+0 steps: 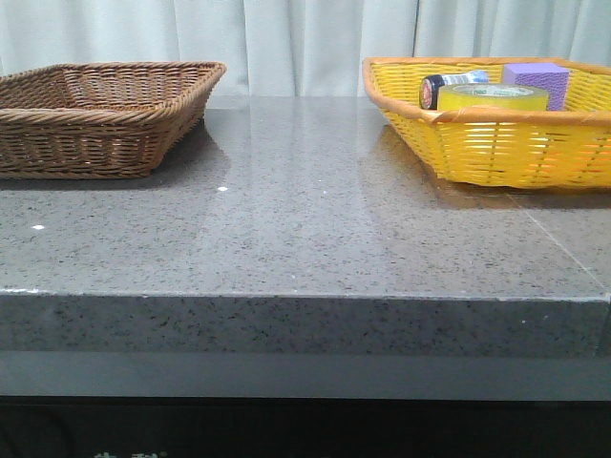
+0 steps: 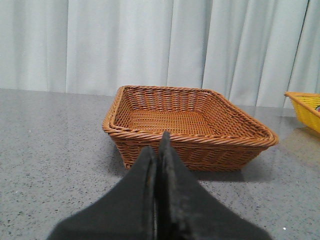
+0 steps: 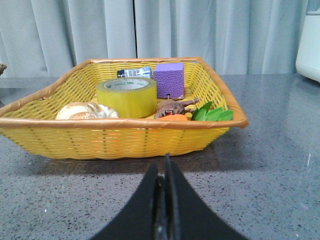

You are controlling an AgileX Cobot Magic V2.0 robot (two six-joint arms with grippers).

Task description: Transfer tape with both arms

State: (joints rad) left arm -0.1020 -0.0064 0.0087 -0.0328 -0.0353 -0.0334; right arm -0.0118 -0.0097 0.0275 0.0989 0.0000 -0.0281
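You're at the start: the tape point(image 3: 126, 96) sits untouched in the yellow basket point(image 3: 120, 137) at the desk's far right corner. Both grippers, left gripper point(image 2: 158, 150) and right gripper point(image 3: 164, 167), are pressed together; spread the right one and reach in.

Glossy speckled stone table point(image 1: 305, 229); woven wicker baskets point(image 1: 105, 119) (brown, yellow); translucent shiny tape point(image 3: 126, 96).

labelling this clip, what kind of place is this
Probably a staged robot test bench, not a home kitchen: a bare speckled grey stone tabletop, plain pale curtains behind it, and two wicker baskets, an empty brown one and a yellow one holding assorted props.
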